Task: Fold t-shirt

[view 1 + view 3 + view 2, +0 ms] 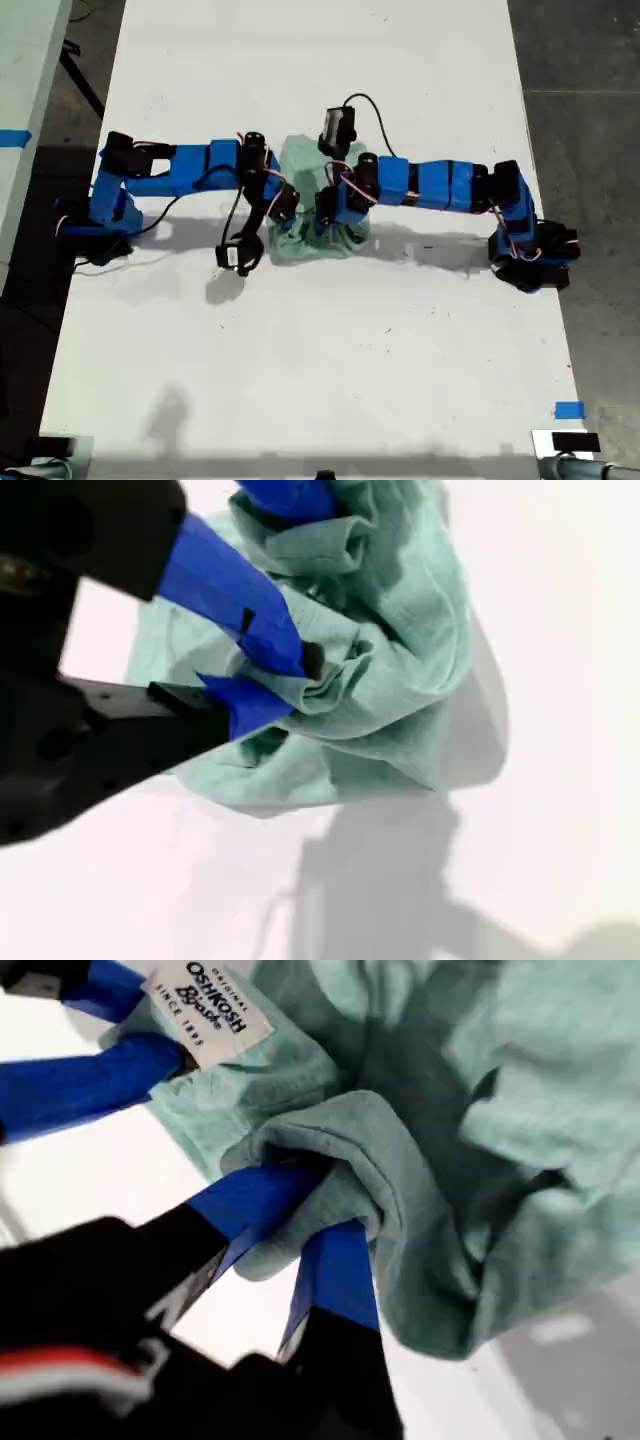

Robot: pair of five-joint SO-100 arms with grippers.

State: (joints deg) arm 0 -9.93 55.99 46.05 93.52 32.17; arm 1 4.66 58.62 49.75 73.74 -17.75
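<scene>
The t-shirt point(318, 215) lies bunched in a wrinkled heap on the white table point(320, 360), between the two blue arms that reach in from the exterior view's left and right sides. In the first wrist view, my first gripper point(305, 1215) has both blue fingers point(340, 1270) pressed together on a thick rolled fold of the t-shirt point(480, 1160), with cloth wrapped over the fingertips. Beside that fold, a white neck label point(208, 1010) printed with dark text faces the camera, and the other arm's blue fingers cross just next to the label. In the second wrist view, my second gripper point(262, 680) pinches a crumpled ridge of the t-shirt point(390, 650) between its blue fingertips point(245, 702), the jaws nearly closed on the fabric. The rest of the garment spreads around the pinch point and rests on the table, casting a shadow on it. Which arm in the exterior view carries which gripper cannot be determined
</scene>
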